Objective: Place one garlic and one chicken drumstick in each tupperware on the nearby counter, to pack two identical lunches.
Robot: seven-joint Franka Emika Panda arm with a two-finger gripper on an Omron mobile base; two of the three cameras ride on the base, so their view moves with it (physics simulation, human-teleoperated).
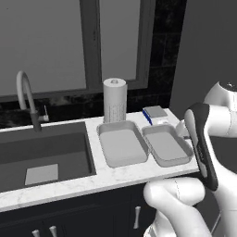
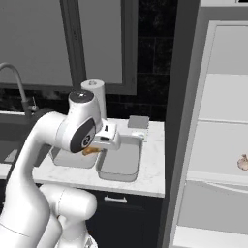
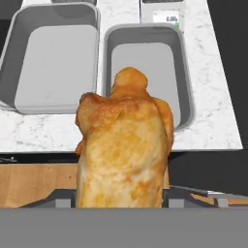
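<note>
A golden-brown chicken drumstick [image 3: 123,150] stands upright between my gripper's [image 3: 121,199] jaws, which are shut on it. It hangs above the front edge of the white marble counter [image 3: 213,97], short of the two grey tupperwares. Both the left tupperware [image 3: 51,63] and the right one [image 3: 145,72] are empty. In the right base view the drumstick [image 2: 90,150] shows orange under the hand [image 2: 108,135], over the left tupperware's [image 2: 72,160] near side. One garlic [image 2: 242,162] lies on a fridge shelf to the right.
A dark sink [image 1: 41,152] with a curved faucet [image 1: 25,97] takes up the counter's left. Behind the tupperwares stand a paper towel roll [image 1: 114,99] and a small digital scale [image 1: 155,113]. The open fridge's grey shelves [image 2: 218,140] rise at the right.
</note>
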